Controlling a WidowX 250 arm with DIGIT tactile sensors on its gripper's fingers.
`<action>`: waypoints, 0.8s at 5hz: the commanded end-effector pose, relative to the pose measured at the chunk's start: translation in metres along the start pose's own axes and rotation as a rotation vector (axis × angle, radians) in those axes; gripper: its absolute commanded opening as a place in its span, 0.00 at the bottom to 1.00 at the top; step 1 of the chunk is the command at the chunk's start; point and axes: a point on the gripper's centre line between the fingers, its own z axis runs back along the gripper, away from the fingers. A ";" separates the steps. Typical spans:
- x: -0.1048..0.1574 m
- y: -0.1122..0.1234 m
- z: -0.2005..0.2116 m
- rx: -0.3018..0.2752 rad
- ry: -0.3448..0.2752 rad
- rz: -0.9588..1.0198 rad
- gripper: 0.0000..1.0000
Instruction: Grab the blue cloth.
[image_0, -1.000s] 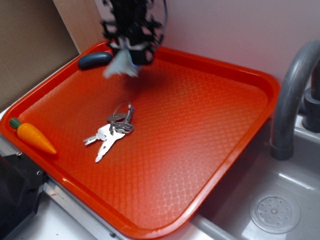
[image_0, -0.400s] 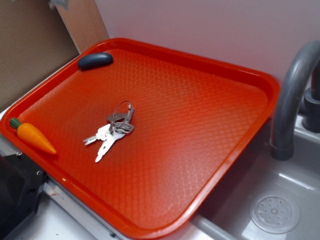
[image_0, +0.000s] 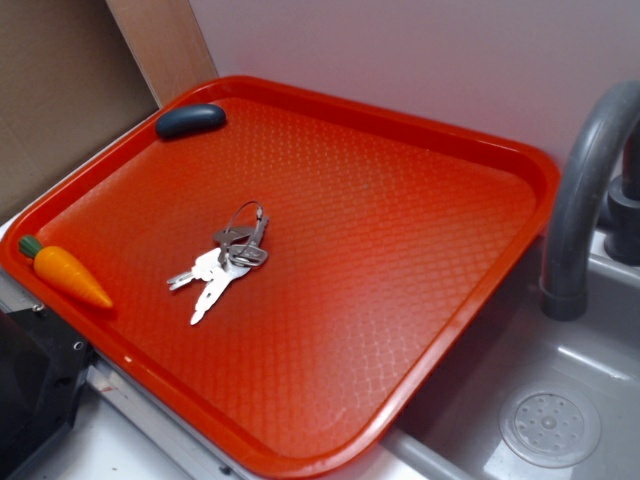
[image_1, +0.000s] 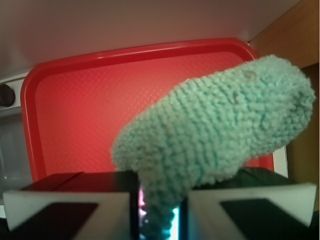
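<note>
The gripper (image_1: 159, 210) is clamped on the cloth (image_1: 215, 135), which is pinched between the jaws at its lower end and bulges up in front of the wrist camera, high over the tray (image_1: 35, 100). From here the job looks to be simply holding: firm, even pressure and a smooth carry, since terry like this can creep out of a narrow pinch. The cloth is pale grey-blue (greenish in the wrist view), fuzzy and looped, bunched into a fat roll. The exterior view shows neither arm nor cloth, only the keys (image_0: 225, 258), the toy carrot and a dark grey oval object on the tray.
</note>
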 end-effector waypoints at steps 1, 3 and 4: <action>-0.005 0.000 0.010 -0.018 -0.044 -0.023 0.00; -0.009 0.001 0.009 -0.041 -0.072 -0.056 0.00; -0.008 0.002 0.008 -0.052 -0.063 -0.039 0.00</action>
